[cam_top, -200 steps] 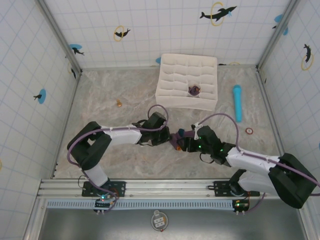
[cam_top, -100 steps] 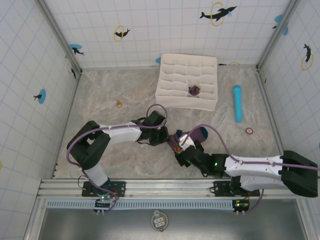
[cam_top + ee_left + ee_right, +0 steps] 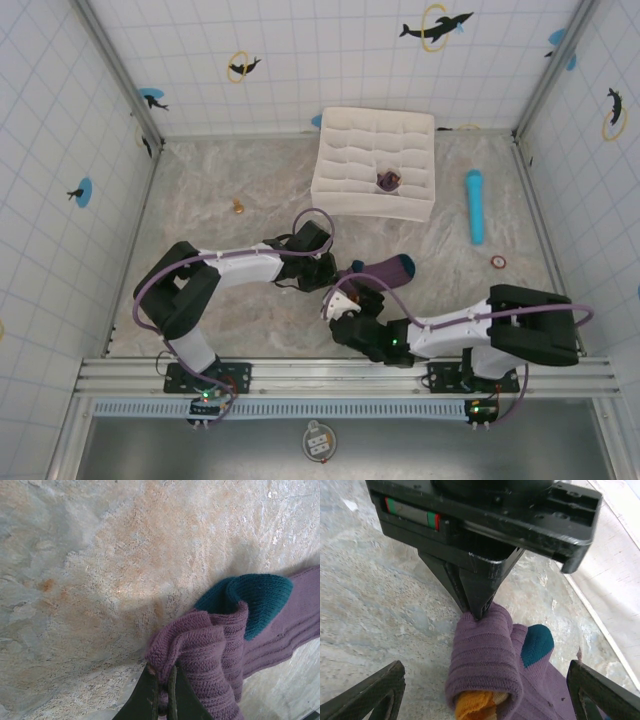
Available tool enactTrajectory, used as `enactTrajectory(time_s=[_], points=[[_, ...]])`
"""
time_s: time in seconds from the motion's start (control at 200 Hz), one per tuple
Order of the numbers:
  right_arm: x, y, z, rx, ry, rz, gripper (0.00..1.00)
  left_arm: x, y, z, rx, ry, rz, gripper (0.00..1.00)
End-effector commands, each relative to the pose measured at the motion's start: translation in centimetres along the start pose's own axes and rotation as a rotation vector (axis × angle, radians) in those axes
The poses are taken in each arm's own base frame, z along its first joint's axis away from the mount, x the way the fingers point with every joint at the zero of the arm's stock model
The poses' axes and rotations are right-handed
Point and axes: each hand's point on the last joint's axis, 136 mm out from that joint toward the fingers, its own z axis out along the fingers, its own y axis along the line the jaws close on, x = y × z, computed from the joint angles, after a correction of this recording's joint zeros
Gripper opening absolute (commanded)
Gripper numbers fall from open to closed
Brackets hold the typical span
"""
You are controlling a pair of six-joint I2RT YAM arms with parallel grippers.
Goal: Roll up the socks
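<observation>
One bundle of purple ribbed fabric socks (image 3: 380, 268) lies at table ctr, partly rolled; in the L wrist view the socks (image 3: 220, 645) rise in a thick fold over a flatter purple length running off to the right. Dark teal heel patch (image 3: 255, 600) sits atop that fold; in the R wrist view the same patch (image 3: 537, 645) lies on the right side of the roll, w/ an orange toe (image 3: 472, 710) tucked into the roll's open end. Left gripper (image 3: 162, 680) is clamped narrow on the upper edge of the fold, fingers together; from the R wrist view it (image 3: 479, 611) comes down from above, tips pressed into the fabric. Right gripper (image 3: 484, 680) stands wide, one finger on each side of the roll, apart from the fabric; from above it (image 3: 345, 300) sits just on the near side of the socks. Surroundings: marbled beige table (image 3: 230, 290); white fabric compartment organiser (image 3: 372, 160) at the far side, w/ a small purple item (image 3: 388, 181) in one cell; light blue cylinder (image 3: 474, 205) beside the organiser's right; small red ring (image 3: 498, 262) near the cylinder; small orange object (image 3: 238, 207) far left.
</observation>
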Motion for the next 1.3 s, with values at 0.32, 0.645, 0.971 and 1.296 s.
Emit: enactTrajectory(time_s=[0.32, 0.645, 0.971, 1.296], points=[[0.7, 0.1, 2.6, 0.063, 0.048, 0.045, 0.54, 0.9, 1.7, 0.2, -0.064, 0.041, -0.024, 0.00], [3.5, 0.2, 2.9, -0.009, 0.124, 0.191, 0.00, 0.6, 1.6, -0.1, -0.056, 0.018, -0.030, 0.06], [6.2, 0.6, 2.0, -0.154, 0.147, 0.543, 0.00, -1.5, -0.8, -2.6, 0.082, -0.135, -0.025, 0.70], [9.4, 0.5, 0.7, -0.313, 0.201, 1.081, 0.00, -2.1, -2.0, -4.7, 0.232, -0.256, 0.006, 0.71]])
